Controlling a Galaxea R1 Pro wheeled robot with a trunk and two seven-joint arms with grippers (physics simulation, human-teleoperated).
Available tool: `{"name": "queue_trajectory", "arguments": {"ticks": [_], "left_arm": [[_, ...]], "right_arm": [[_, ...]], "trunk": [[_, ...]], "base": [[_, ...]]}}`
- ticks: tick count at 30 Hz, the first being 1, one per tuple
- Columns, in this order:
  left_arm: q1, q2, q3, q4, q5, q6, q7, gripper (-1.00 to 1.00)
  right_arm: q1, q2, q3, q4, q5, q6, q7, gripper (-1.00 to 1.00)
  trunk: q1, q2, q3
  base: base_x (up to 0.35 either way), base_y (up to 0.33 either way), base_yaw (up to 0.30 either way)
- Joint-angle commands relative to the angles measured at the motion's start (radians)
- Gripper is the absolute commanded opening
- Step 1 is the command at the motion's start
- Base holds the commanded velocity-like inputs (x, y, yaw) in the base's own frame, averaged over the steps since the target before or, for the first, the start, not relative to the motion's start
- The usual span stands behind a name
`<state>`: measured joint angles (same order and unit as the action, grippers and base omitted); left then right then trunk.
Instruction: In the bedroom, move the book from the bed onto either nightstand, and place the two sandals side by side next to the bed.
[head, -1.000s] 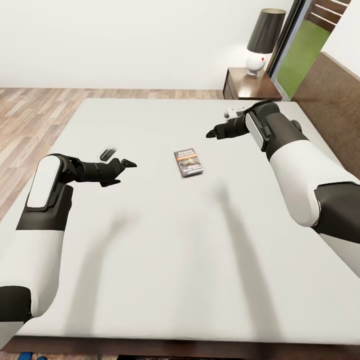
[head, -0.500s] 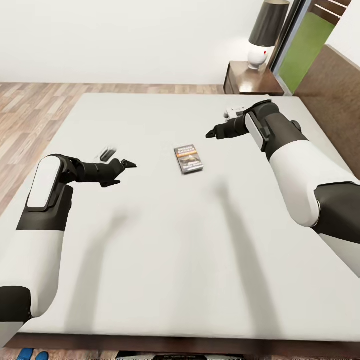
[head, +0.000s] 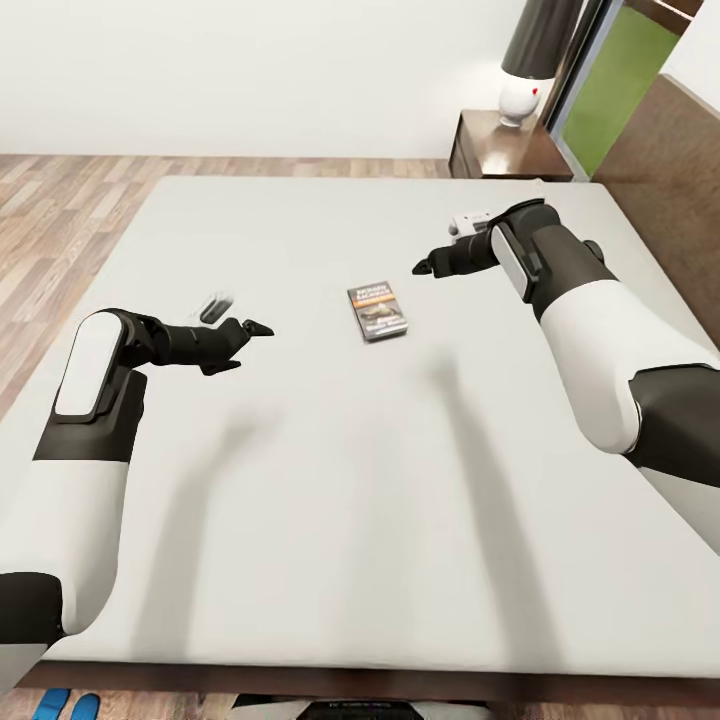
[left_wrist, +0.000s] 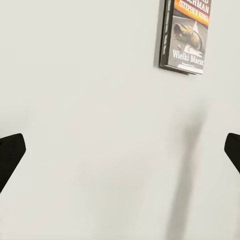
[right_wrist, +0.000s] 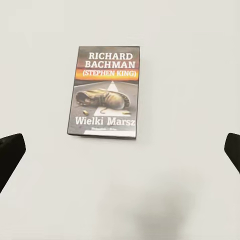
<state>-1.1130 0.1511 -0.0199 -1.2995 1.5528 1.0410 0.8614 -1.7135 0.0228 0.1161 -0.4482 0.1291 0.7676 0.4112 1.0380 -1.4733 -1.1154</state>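
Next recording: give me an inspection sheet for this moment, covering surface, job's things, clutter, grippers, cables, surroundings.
Surface: off-white flat mattress of the bed, bare apart from the book.
Job's things: small dark-covered paperback book lying flat mid-bed; dark-brown wooden nightstand beyond the far corner; bright blue sandals on the floor by the near edge.
Clutter: white-based lamp on nightstand.
Grippers: left gripper open, empty; right gripper open, empty.
Cables: nothing seen.
Surroundings: wood-plank floor, white wall.

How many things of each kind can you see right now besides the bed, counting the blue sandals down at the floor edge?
Book: 1, lying flat on the bed
Blue sandals: 2, on the floor at the bed's near corner, only partly in frame
Nightstand: 1
Lamp: 1, standing on the nightstand
Total: 5
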Motion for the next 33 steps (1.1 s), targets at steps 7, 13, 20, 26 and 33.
{"name": "queue_trajectory", "arguments": {"ticks": [7,13,20,26,33], "left_arm": [[-0.001,0.001,-0.001,0.001,0.008,0.000,0.011,1.00],[-0.001,0.001,-0.001,0.001,0.007,0.000,0.011,1.00],[-0.001,0.002,-0.001,0.002,0.007,0.001,0.011,1.00],[-0.001,0.002,0.000,0.002,0.008,0.001,0.011,1.00],[-0.001,0.002,-0.001,0.000,0.007,0.001,0.011,1.00]], "right_arm": [[-0.001,0.000,0.002,-0.005,0.010,0.002,0.006,1.00],[-0.001,0.001,0.002,-0.006,0.010,0.003,0.003,1.00],[-0.001,0.000,0.000,-0.017,0.009,0.001,0.002,1.00],[-0.001,-0.001,-0.002,-0.032,0.009,0.001,0.002,1.00],[0.000,-0.001,-0.002,-0.060,0.009,0.002,0.001,1.00]], "trunk": [[0.000,0.000,-0.011],[0.000,0.000,-0.020],[0.000,0.000,-0.026],[0.000,0.000,-0.027],[0.000,0.000,-0.028]], "base": [[0.000,0.000,-0.016],[0.000,0.000,-0.103],[0.000,0.000,-0.101],[0.000,0.000,-0.034],[0.000,0.000,-0.011]]}}
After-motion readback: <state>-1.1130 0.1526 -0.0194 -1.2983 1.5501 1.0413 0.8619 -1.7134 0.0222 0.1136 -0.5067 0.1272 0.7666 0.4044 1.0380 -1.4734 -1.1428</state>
